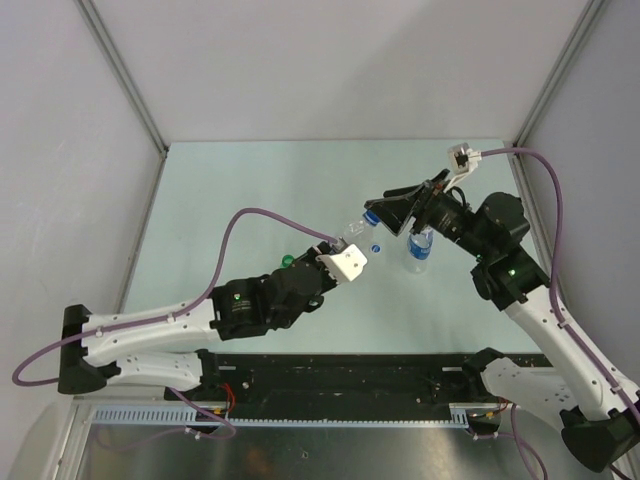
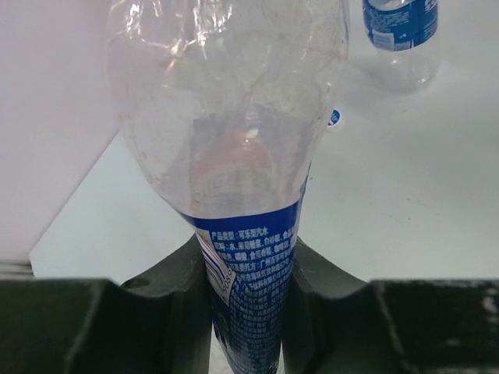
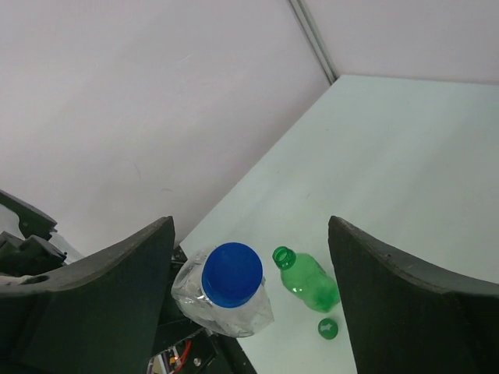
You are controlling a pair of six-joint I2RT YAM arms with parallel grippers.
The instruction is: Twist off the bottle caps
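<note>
Blue cap (image 3: 231, 274) sits screwed on the neck of a clear bottle (image 2: 234, 156) that the left gripper (image 2: 248, 300) holds tilted in the air above the middle of the tabletop (image 1: 250, 180), neck pointing toward the far right corner. The left fingers are clamped narrow on the labelled lower part of its body, which pinches in between them. The right gripper (image 3: 249, 238) hovers around the blue cap with its fingers spread wide, one on each side and neither touching it. The clear bottle looks empty and therefore light, and its thin wall is creased and dented, so it will likely give under any squeeze and twist out of shape if turned by the body. Its glossy label may slip in the grip. The blue cap is the stiff part: small, round and hard, best taken across its side wall with the fingers square to the neck, low enough not to slide off the top. Nearer the left edge, a green bottle (image 3: 308, 282) stands upright with its mouth open and a green cap (image 3: 328, 329) just beside it. A second clear bottle (image 1: 420, 250) stands upright toward the right edge, with a small loose cap (image 2: 334, 118) on the tabletop near it; whether its neck is capped I cannot tell.
</note>
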